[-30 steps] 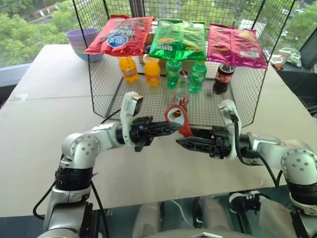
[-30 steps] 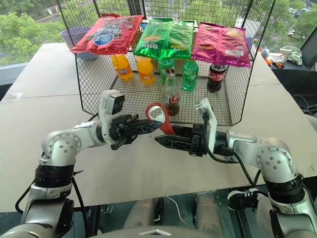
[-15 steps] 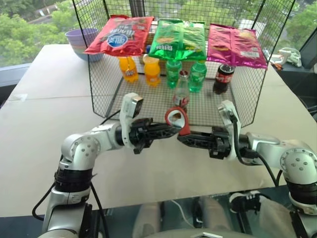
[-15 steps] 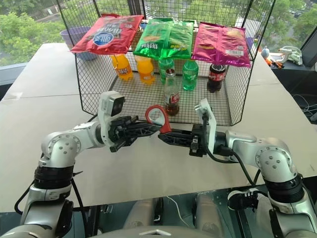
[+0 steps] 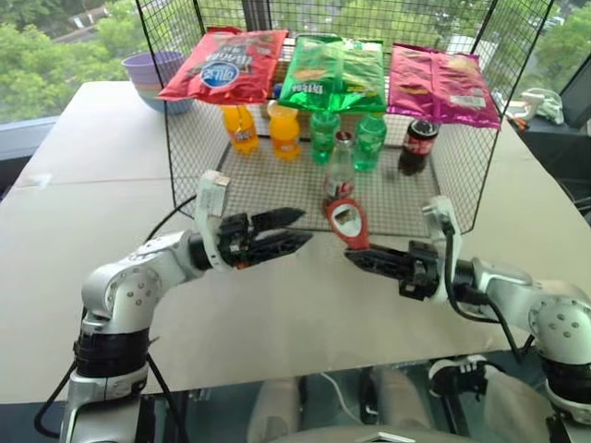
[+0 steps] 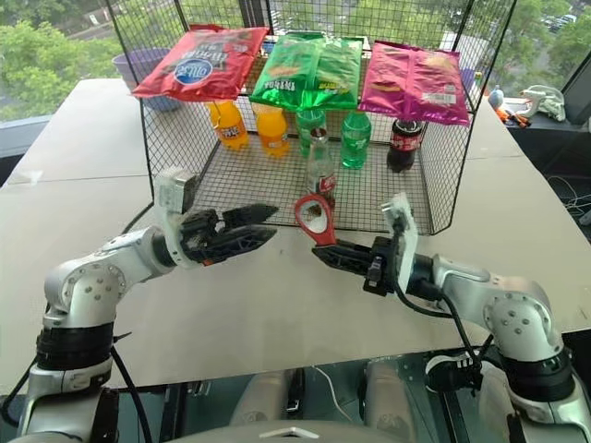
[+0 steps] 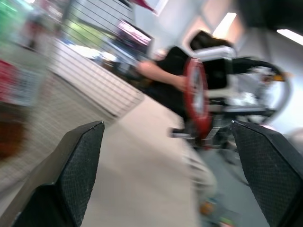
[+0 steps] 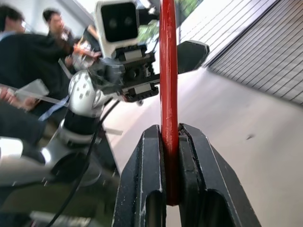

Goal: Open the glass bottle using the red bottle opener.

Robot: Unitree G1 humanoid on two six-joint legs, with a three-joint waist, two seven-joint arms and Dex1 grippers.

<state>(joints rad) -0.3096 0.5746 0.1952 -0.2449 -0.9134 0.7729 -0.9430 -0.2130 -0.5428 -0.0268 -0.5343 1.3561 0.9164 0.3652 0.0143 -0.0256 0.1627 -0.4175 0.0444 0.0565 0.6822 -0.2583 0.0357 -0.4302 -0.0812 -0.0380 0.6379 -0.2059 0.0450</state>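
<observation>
pale beige table (image 5: 83, 231) by windows with green trees outside; people sit in the room behind, seen from the right wrist view. right gripper (image 5: 355, 259) is clamped on the red bottle opener (image 5: 346, 221), ring head up. left gripper (image 5: 291, 229) has jaws spread wide, holding nothing, just left of the opener, apart from it. the glass bottle (image 5: 340, 166) stands in the wire rack (image 5: 185, 138) just beyond the opener, red label, lettering unreadable. chip bags hang above; the green one's lettering is upside down, unreadable.
</observation>
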